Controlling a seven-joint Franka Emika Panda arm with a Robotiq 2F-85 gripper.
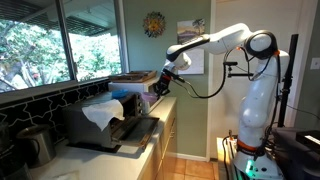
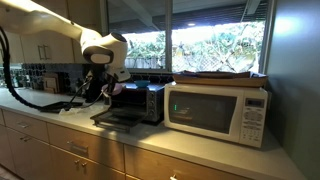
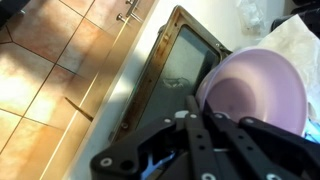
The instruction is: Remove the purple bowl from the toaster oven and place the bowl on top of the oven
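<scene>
A: What is met first, at the left of the wrist view?

B: Floor tiles and cabinet fronts are seen below the edge of the counter (image 2: 165, 133). Next, the door (image 3: 172, 72) of the toaster oven (image 2: 143, 100) is found dropped flat, so that the mouth is open and a way out is given.

A: And the purple bowl (image 3: 262, 95)?

B: It is shown further right, over the door's right edge, tilted so that its hollow is turned to the camera. It is judged to be out of the cavity but not yet set on the oven's top.

A: Is it held by the claw (image 1: 160, 88)?

B: A dark finger (image 3: 196, 115) is laid up against the bowl's left rim, which would suit a rim pinch. The other finger is on the inner side of the rim, so the claw is judged to be closed on the bowl.

A: Anything at the far right?

B: A crumpled white cloth (image 3: 290, 38) is seen just beside the bowl. It should be cleared when the lift is made.
</scene>
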